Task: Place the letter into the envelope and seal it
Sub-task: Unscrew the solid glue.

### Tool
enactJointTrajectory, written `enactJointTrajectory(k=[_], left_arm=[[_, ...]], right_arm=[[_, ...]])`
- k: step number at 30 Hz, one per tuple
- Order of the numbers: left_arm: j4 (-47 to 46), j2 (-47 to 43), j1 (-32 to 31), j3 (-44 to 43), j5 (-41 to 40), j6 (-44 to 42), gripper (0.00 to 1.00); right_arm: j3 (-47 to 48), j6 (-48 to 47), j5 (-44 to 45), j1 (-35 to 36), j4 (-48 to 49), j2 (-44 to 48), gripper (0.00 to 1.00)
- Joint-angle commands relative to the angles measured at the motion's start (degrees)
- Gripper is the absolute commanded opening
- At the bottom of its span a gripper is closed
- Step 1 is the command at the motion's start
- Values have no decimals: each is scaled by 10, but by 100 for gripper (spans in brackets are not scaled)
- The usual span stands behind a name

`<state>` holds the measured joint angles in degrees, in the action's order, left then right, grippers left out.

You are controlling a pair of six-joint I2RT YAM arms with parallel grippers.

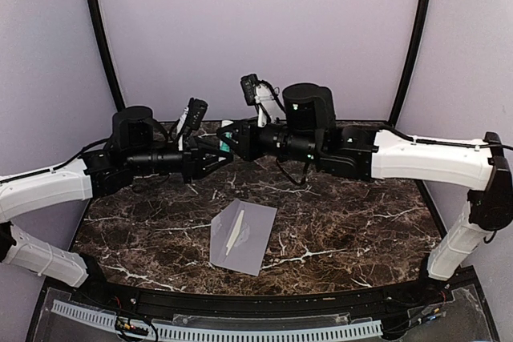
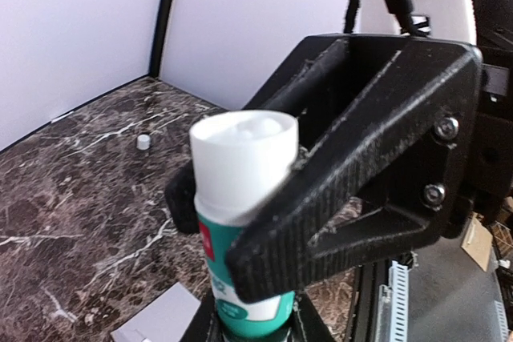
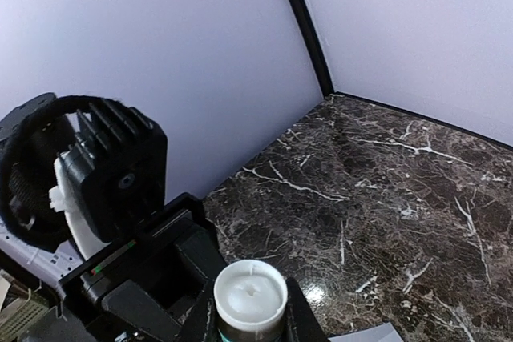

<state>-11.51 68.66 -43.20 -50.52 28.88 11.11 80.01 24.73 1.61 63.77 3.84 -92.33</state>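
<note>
a: item one, envelope: lying flat near the front middle of the table, well apart from both arms.

b: adding the letter: showing only as a narrow cream strip along the envelope's left side, with no loose sheet lying elsewhere. judging insertion as likely done, though not telling how deep.

a: item two, glue stick: being held in the air over the back of the table. left gripper clamping narrowly on the teal lower body, right gripper gripping tight around the teal just below the white upper part.

b: judging sealing as not yet begun. gluing and pressing down the flap remaining.

a: comparing views. top view alone showing envelope and letter whole. left wrist showing the teal label, the bare white tip, and a small white cap-like piece sitting on the table. right wrist showing little beyond the stick's round top.
</note>
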Motion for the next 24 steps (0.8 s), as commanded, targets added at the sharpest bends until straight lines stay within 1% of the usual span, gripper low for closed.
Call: enactJointTrajectory(k=[1, 4, 6, 7, 8, 9, 10, 11, 12, 13, 14, 16, 19, 22, 24], left_arm=[[41, 4, -16, -18, -129, -46, 0], [47, 7, -16, -21, -142, -46, 0], [44, 6, -16, -22, -129, -46, 1], [37, 5, -15, -21, -106, -46, 4], [34, 4, -15, -21, -92, -46, 15], [27, 4, -16, -21, -59, -46, 23], [22, 3, -16, -21, -40, -43, 40], [13, 3, -16, -19, -7, -41, 47], [9, 3, -16, -19, 9, -37, 58], [1, 4, -16, -18, 37, -35, 63], [-2, 6, -15, -19, 51, -32, 70], [-7, 11, -16, -24, 92, -28, 75], [-19, 18, -15, -27, 155, -18, 76], [-35, 24, -15, -27, 200, -4, 75], [-41, 27, -15, -28, 217, 4, 72]], right_arm=[[45, 37, 119, 32, -33, -37, 0], [56, 38, 134, 36, -36, -47, 0], [54, 37, 135, 36, -35, -43, 0], [49, 36, 136, 36, -32, -39, 0], [44, 35, 136, 36, -27, -33, 0], [38, 34, 134, 34, -22, -27, 0], [32, 34, 127, 31, -18, -20, 0], [28, 35, 120, 26, -14, -14, 0], [23, 36, 106, 21, -8, -8, 0], [13, 38, 87, 13, 0, 0, 0], [5, 40, 63, 6, 11, 8, 0], [-17, 49, 3, -14, 40, 25, 0], [-47, 69, -99, -43, 88, 44, 0], [-63, 73, -163, -59, 114, 59, 0], [-65, 73, -196, -64, 123, 63, 0]])
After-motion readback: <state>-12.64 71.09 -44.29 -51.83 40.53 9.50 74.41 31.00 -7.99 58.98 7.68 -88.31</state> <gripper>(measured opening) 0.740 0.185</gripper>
